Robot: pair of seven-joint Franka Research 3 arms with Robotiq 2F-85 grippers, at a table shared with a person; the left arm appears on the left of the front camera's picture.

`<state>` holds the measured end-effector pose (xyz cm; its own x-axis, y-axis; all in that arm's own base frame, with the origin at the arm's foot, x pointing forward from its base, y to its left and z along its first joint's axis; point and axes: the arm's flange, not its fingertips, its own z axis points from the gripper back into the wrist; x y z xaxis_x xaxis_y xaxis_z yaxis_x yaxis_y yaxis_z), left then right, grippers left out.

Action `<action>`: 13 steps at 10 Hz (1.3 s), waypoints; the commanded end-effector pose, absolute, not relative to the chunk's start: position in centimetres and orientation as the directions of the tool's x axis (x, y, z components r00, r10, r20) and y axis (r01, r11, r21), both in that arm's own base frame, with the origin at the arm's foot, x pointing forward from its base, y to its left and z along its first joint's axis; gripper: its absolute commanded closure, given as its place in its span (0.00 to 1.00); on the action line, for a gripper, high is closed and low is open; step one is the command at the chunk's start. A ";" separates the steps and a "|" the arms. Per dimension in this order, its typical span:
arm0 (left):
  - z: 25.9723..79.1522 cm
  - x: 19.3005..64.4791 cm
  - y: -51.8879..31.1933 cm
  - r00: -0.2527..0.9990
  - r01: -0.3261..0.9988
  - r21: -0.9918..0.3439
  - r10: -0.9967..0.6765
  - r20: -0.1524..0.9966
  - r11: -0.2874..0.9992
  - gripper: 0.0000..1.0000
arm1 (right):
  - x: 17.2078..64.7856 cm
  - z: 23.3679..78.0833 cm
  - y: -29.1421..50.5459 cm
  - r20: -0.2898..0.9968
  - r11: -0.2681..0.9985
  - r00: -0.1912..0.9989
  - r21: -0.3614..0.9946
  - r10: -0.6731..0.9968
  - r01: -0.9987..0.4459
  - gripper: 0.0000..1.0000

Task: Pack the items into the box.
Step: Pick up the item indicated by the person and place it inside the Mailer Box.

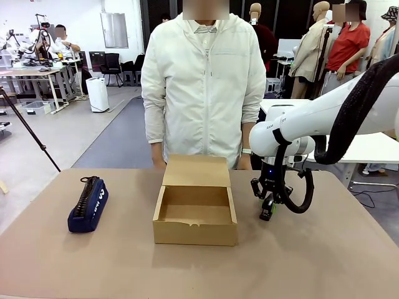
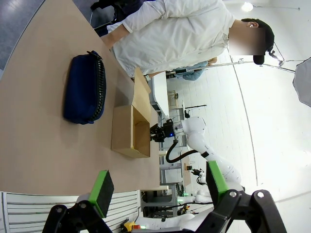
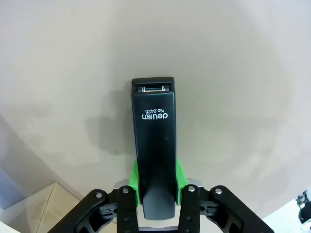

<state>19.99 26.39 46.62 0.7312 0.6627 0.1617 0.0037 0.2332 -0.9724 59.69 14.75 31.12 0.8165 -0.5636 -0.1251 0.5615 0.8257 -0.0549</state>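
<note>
The black stapler (image 3: pixel 153 131) is clamped by its rear end between the green pads (image 3: pixel 134 182) of the right gripper (image 3: pixel 155 177), whose jaws are drawn in against its two long sides. This end-on hold is judged to suit lifting it level and carrying it over a box wall. Whether it is already raised off the table (image 1: pixel 324 261) cannot be told. In the front view this gripper is found low at 3 o'clock of the box (image 1: pixel 195 215), near its right wall but apart from it. The box is presented open, with its flap lid (image 1: pixel 196 169) raised at 12 o'clock, so it can be entered from above. The navy pouch (image 1: pixel 88 204) is laid at 9 o'clock of the box, well apart and untouched. The left gripper (image 2: pixel 159 187) is held above the table, its jaws spread wide on nothing. A person (image 1: pixel 202 81) is stationed behind the lid. Only the right wall is judged to lie in the stapler's way.
</note>
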 end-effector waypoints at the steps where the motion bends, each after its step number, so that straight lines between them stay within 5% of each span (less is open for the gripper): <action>1: 46.7 19.9 26.5 0.726 0.029 -0.974 0.665 0.176 0.226 0.00 | 60.3 31.3 14.9 -0.138 0.838 0.827 -0.067 -0.546 0.542 1.00; 5: 46.7 19.9 26.5 0.726 0.029 -0.974 0.665 0.176 0.226 0.00 | 60.3 32.8 15.1 -0.140 0.868 0.857 -0.056 -0.496 0.494 1.00; 10: 46.7 19.9 26.5 0.726 0.029 -0.974 0.665 0.176 0.226 0.00 | 57.4 46.0 15.7 -0.026 0.969 0.970 -0.066 -0.240 0.238 1.00; 13: 46.7 19.9 26.5 0.726 0.029 -0.974 0.665 0.176 0.226 0.00 | 57.0 47.2 16.1 -0.020 0.963 0.964 -0.058 -0.266 0.264 1.00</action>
